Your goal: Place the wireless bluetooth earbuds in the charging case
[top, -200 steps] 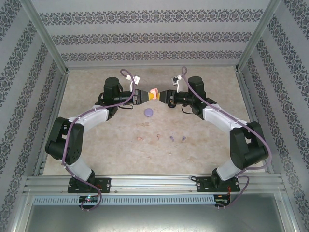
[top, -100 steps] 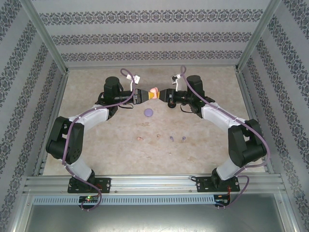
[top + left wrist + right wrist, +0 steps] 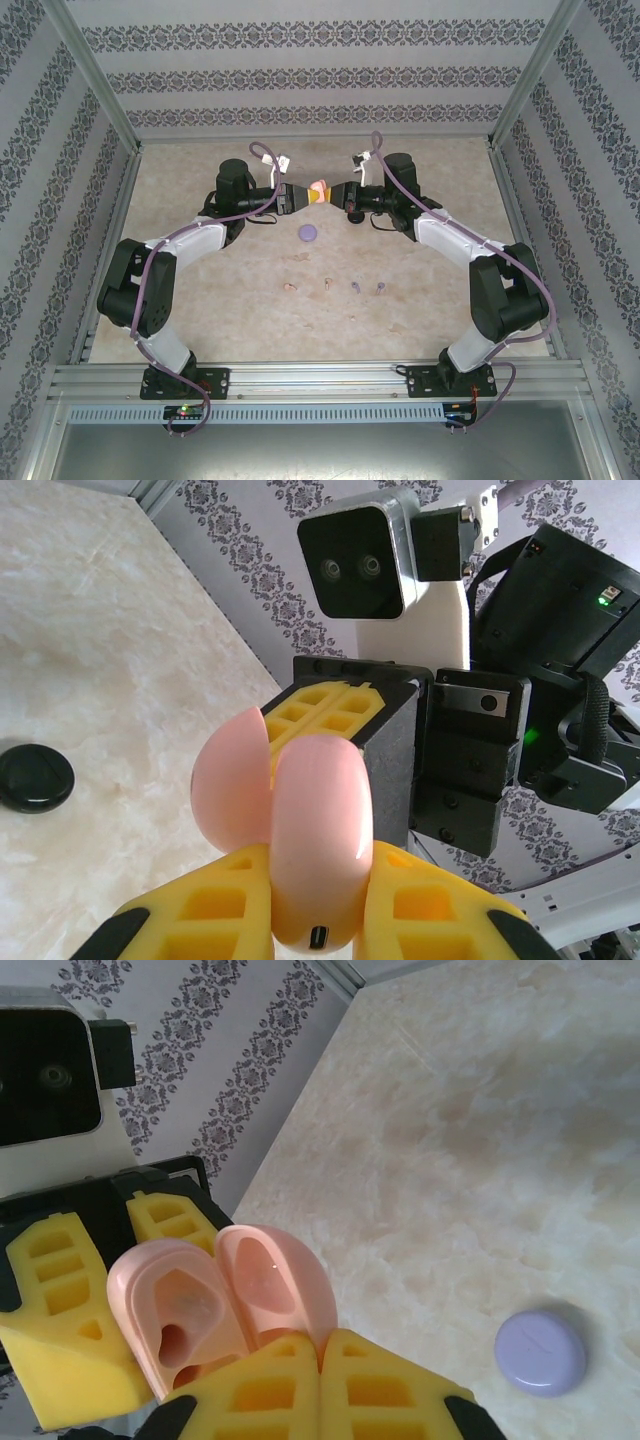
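The left gripper (image 3: 315,900) has its fingers closed on the base of the pink charging case (image 3: 320,840), which is held in the air and hinged open. The right gripper (image 3: 320,1360) meets it head-on, its fingers pressed almost together on the rim of the raised lid. The wireless bluetooth earbuds (image 3: 328,284) lie in a loose row on the table (image 3: 250,330), well apart from the case and nearer the arm bases; two read as pale pink and two as purple.

A purple case (image 3: 540,1350) rests closed on the table between the held case and the earbuds. A black case (image 3: 35,777) lies on the table under the right gripper. The surface is beige with marble veining. It is enclosed by walls (image 3: 320,75) papered in striped damask bands and framed by aluminium rails (image 3: 320,378).

Compared with one second ago, the right arm's elbow and wrist have shifted slightly inward. The held case, the purple case and the earbuds have kept their places.

The finger pads are yellow with a ribbed lattice. The pink case is a smooth, glossy, rounded shell with two moulded wells in its base. The purple and black cases are flat, round discs.
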Available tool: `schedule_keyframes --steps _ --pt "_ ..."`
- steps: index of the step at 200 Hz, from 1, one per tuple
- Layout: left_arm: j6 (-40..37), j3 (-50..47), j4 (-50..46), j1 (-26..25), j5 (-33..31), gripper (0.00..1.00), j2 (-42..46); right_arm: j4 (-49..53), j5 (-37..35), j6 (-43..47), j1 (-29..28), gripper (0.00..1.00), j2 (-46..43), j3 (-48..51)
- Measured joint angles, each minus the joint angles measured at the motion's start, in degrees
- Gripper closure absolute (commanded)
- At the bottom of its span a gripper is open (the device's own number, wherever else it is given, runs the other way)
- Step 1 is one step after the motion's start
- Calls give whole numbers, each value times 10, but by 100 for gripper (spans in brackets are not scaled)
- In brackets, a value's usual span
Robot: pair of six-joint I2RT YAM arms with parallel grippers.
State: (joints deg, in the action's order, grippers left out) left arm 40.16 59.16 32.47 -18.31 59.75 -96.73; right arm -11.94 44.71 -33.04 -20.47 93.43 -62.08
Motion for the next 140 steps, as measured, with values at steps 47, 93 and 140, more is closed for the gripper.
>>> schedule_keyframes --steps 47,93,140 --pt "-14 0 -12 -1 -17 37 0 27 -19 8 0 100 0 -14" --pt "-98 43 -143 11 -44 21 7 121 -64 66 10 100 0 -58" --pt "-240 170 -346 34 -52 17 15 193 -81 137 42 100 22 -108"
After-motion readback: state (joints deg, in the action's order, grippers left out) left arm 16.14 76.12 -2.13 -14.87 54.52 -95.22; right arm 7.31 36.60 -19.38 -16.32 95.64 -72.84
